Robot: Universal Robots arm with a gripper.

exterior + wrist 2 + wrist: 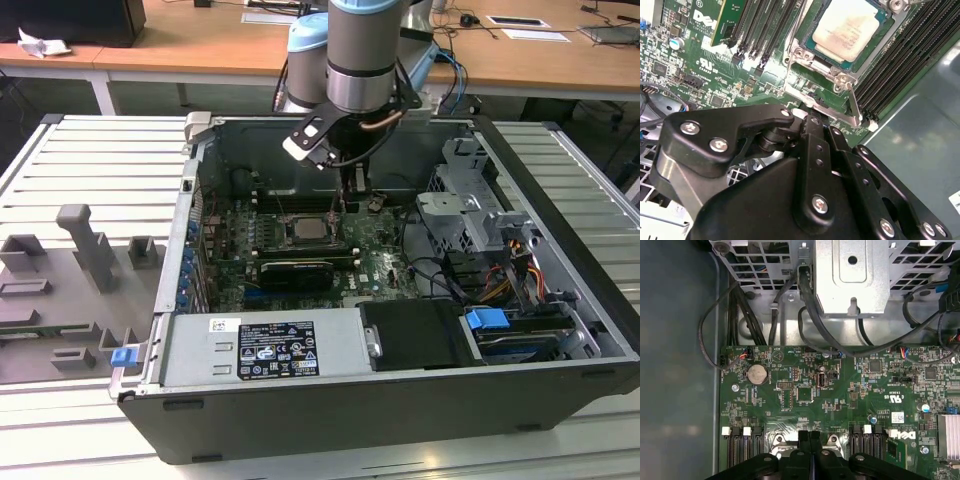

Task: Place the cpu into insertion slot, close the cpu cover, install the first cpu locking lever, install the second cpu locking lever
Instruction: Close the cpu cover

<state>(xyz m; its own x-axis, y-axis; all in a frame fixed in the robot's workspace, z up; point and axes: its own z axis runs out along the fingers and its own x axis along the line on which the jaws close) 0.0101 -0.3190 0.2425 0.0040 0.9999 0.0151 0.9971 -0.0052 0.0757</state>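
- One cpu, pale metal top, lies flat in the insertion slot, amid the green motherboard.
- One cpu cover, a silvery frame, stands raised at the side of the socket; the chip lies uncovered.
- One locking lever, a thin metal rod beside the socket corner, appears raised rather than hooked.
- One gripper, just beside the raised cpu cover; its fingers are pressed together with nothing seen between them.
- Judgement: closing the cpu cover is in hand. Push along the cover's own arc, over and down on its hinge, with no load on the chip.
- One open computer case on a slatted worktop.
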